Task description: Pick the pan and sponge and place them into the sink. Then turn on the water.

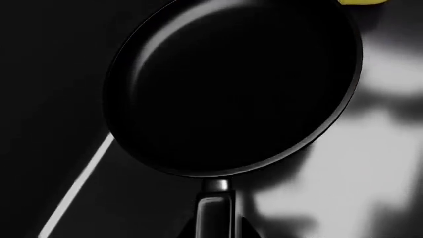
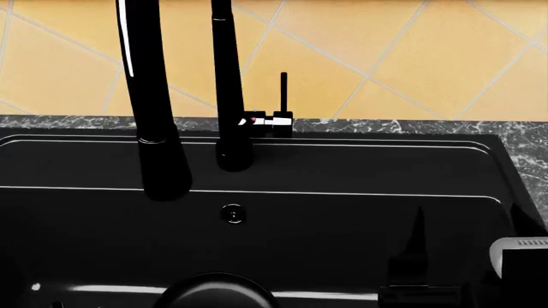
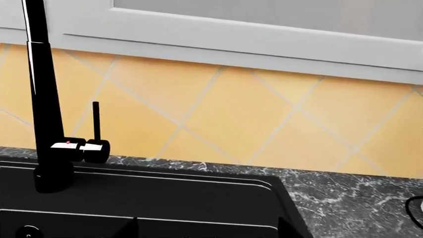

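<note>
In the left wrist view the glossy black pan point(image 1: 231, 89) fills the frame over the black sink floor point(image 1: 46, 99). My left gripper point(image 1: 217, 229) is shut on its short handle point(image 1: 215, 210). A corner of the yellow sponge point(image 1: 362, 2) shows beyond the pan's far rim. In the head view the pan's rim point(image 2: 214, 287) shows low in the sink point(image 2: 360, 212), below the faucet spout point(image 2: 167, 179). No water comes from the spout. My right gripper point(image 2: 466, 256) is open and empty over the sink's right side; its fingertips point(image 3: 129, 229) show in the right wrist view.
The faucet column point(image 2: 230, 96) with its thin upright lever point(image 2: 283, 93) stands on the sink's back rim; both show in the right wrist view, column point(image 3: 43, 99) and lever point(image 3: 96, 124). The overflow point(image 2: 232, 213) is in the back wall. Grey marble counter point(image 3: 357, 193) lies right of the sink, yellow tiles behind.
</note>
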